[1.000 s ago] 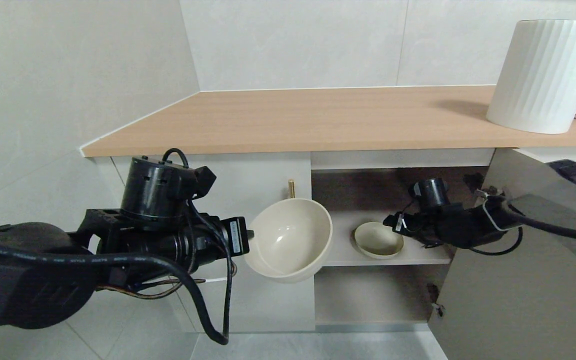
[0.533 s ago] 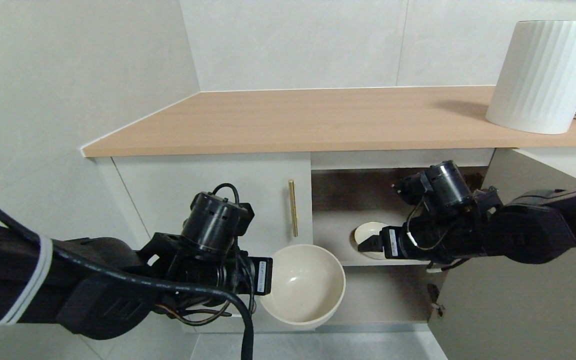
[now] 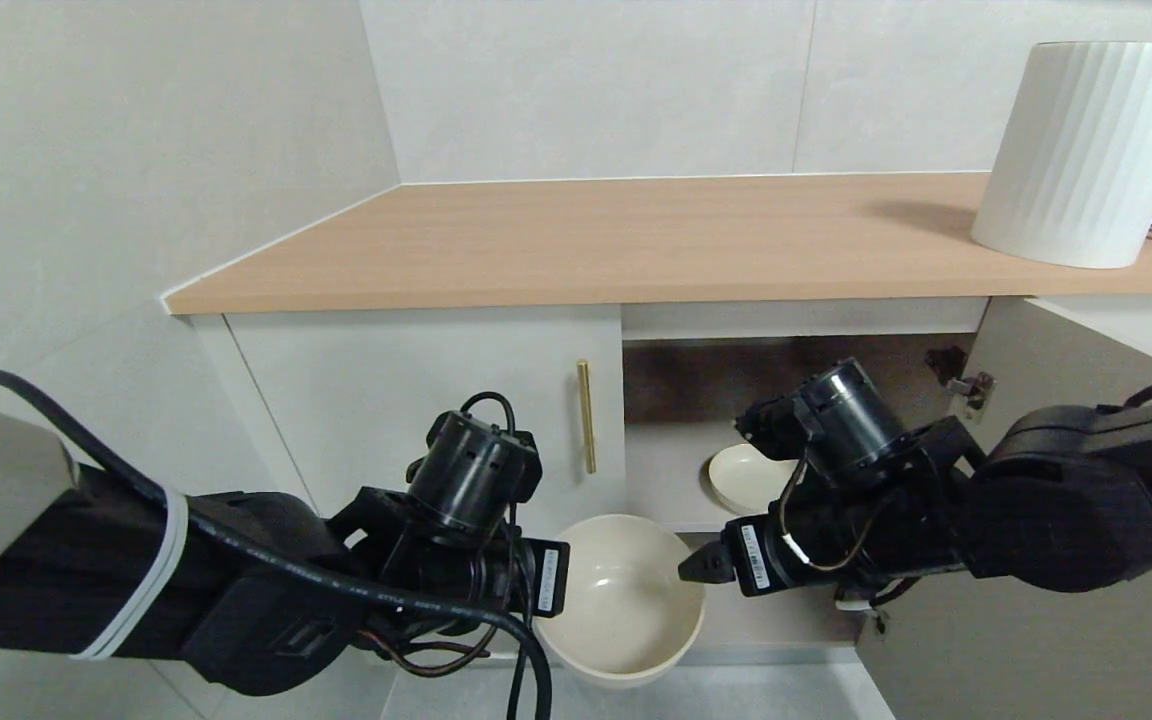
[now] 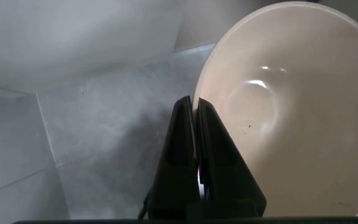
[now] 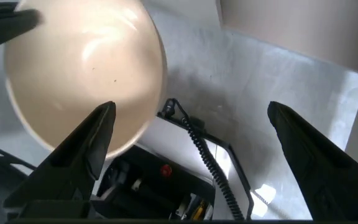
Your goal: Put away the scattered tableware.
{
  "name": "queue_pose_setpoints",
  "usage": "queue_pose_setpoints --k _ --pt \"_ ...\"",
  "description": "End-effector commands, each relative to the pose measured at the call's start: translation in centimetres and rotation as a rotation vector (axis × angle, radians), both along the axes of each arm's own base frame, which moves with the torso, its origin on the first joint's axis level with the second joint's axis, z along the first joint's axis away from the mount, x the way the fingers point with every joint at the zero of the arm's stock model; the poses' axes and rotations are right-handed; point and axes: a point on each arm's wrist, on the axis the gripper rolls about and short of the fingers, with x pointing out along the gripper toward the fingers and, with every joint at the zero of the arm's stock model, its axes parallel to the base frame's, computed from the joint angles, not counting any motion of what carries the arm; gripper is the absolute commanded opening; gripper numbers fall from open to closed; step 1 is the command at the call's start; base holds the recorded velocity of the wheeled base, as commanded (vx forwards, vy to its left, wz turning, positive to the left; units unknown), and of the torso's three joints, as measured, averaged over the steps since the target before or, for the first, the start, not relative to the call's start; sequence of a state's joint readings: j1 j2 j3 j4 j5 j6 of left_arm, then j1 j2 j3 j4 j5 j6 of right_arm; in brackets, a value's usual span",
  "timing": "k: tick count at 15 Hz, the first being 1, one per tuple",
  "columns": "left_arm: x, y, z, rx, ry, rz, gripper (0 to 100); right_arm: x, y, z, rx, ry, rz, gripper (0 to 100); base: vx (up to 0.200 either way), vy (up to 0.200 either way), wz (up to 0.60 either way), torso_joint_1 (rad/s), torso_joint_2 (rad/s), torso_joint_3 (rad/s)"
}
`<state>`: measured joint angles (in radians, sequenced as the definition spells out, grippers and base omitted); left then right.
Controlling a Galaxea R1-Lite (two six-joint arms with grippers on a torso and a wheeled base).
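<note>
Here, the left gripper is clamped on the left rim of a large cream bowl, held low before the open cupboard. The right gripper hangs with fingers spread just right of the bowl. A smaller bowl sits on the shelf. A handover appears under way; next, the right gripper likely needs closing on the big bowl's rim.
</note>
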<state>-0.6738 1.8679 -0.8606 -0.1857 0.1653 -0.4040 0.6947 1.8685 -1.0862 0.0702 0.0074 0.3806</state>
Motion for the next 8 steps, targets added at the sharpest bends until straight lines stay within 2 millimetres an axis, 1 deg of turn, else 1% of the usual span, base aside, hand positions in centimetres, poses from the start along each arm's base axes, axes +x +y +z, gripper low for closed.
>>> queue_pose_setpoints --k 1,2,5,6,8 --pt "-0.16 -0.20 0.04 0.002 -0.005 -0.004 0 0.83 1.10 -2.13 -0.036 0.042 0.001 100 0.000 0.000 0.00 0.000 0.00 0.000" --pt "-0.21 -0.27 -0.02 0.007 -0.005 -0.003 0 1.05 1.26 -2.55 -0.045 0.046 -0.006 100 0.000 0.000 0.00 0.000 0.00 0.000" --pt "-0.27 -0.41 -0.10 0.009 -0.005 -0.006 0 1.46 1.57 -2.67 -0.046 0.042 -0.027 100 0.000 0.000 0.00 0.000 0.00 0.000" --pt "-0.26 -0.42 -0.15 0.010 -0.003 -0.006 0 1.48 1.59 -2.63 -0.041 0.043 -0.029 0 0.000 0.000 0.00 0.000 0.00 0.000" --pt "-0.29 -0.51 -0.25 0.012 -0.001 -0.009 0 1.38 1.64 -2.62 -0.042 0.043 -0.026 0 0.000 0.000 0.00 0.000 0.00 0.000"
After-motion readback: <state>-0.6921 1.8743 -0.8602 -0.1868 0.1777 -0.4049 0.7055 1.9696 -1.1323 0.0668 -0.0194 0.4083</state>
